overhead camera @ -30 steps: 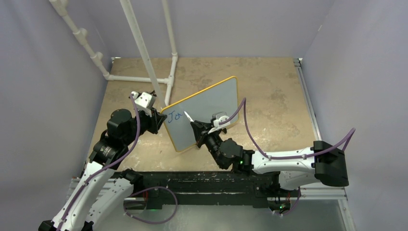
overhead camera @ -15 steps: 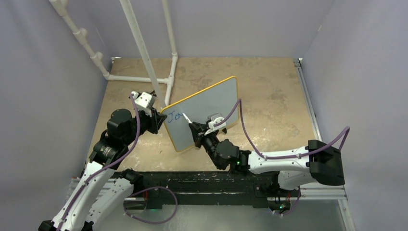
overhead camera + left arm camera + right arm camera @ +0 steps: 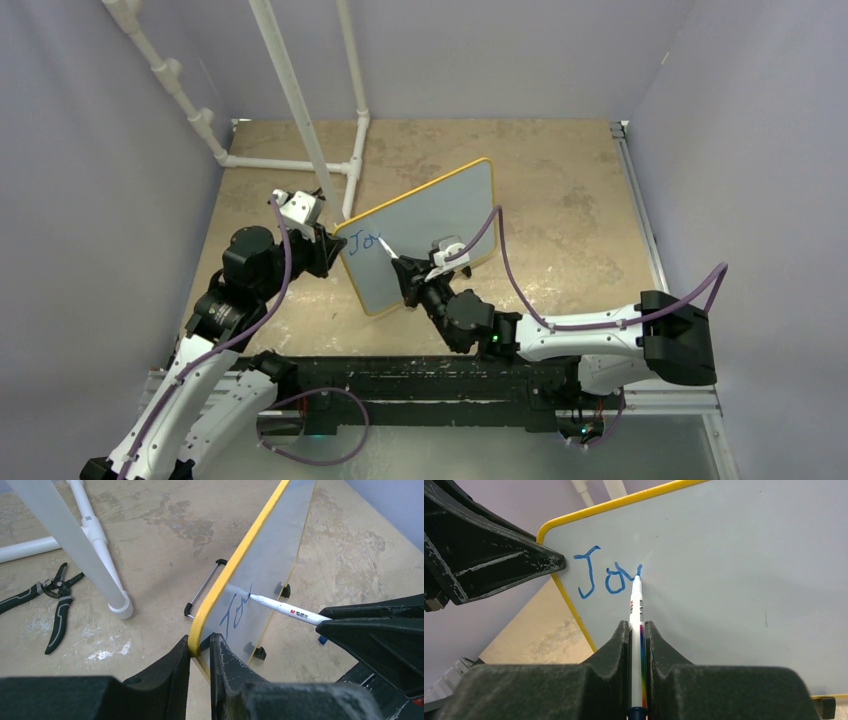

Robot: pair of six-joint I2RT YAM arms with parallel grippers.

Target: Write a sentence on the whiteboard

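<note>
Leftward first: left gripper [image 3: 326, 246] pinching the yellow corner rim of the whiteboard [image 3: 440, 215], tilted up over the tan table [image 3: 570, 190]. Near that corner, the sentence [image 3: 606, 577], only blue "Jo" plus a partial third letter. Rightward, right gripper [image 3: 637, 630] clamped around a marker [image 3: 637, 607], tip touching the board.

I record a mottled tan surface [image 3: 560, 200], stained and scuffed; plain lilac-grey walls [image 3: 90, 200] enclose it on three sides; a white pipe frame [image 3: 295, 110] stands at far left; black-handled pliers [image 3: 55, 605] lie near its foot; lighting even.
</note>
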